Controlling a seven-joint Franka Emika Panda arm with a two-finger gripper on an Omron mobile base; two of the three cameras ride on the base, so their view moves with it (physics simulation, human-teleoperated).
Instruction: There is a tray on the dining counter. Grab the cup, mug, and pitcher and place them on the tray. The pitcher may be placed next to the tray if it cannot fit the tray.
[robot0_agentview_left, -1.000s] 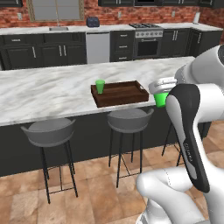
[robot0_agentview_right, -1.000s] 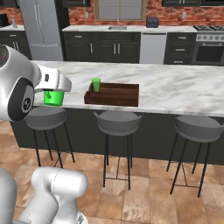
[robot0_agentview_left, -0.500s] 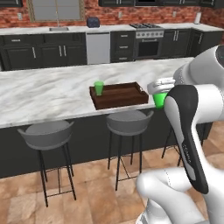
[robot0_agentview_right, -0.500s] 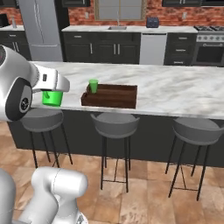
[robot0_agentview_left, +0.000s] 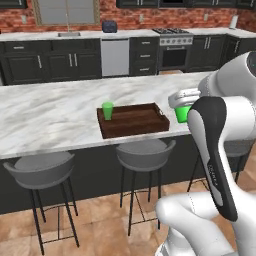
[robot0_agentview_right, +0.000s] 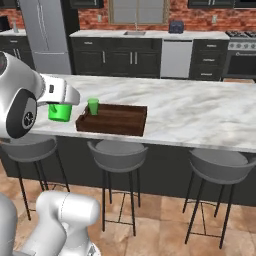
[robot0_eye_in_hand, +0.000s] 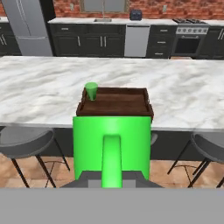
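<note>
My gripper (robot0_agentview_left: 182, 102) is shut on the bright green mug (robot0_agentview_left: 182, 114), held in the air at the near edge of the dining counter (robot0_agentview_left: 50, 107), to the right of the tray. In the hand view the mug (robot0_eye_in_hand: 111, 146) fills the foreground with its handle toward the camera. The dark wooden tray (robot0_agentview_left: 136, 129) lies on the marble near the front edge. The green cup (robot0_agentview_left: 107, 110) stands upright in the tray's far left corner, as the cup (robot0_eye_in_hand: 91, 91) and tray (robot0_eye_in_hand: 114, 110) in the hand view confirm. From the right base the mug (robot0_agentview_right: 59, 112) hangs left of the tray (robot0_agentview_right: 110, 127). The pitcher is out of view.
Grey round stools (robot0_agentview_left: 145, 152) stand under the counter's near edge, one right below the tray. Behind the island run dark cabinets with a dishwasher (robot0_agentview_left: 115, 56) and stove (robot0_agentview_left: 173, 50). A steel fridge (robot0_agentview_right: 47, 32) stands at the back left.
The whole picture has shifted, so the base has driven; the tray and counter now sit closer and lower in view. The mug stays in the shut gripper throughout.
</note>
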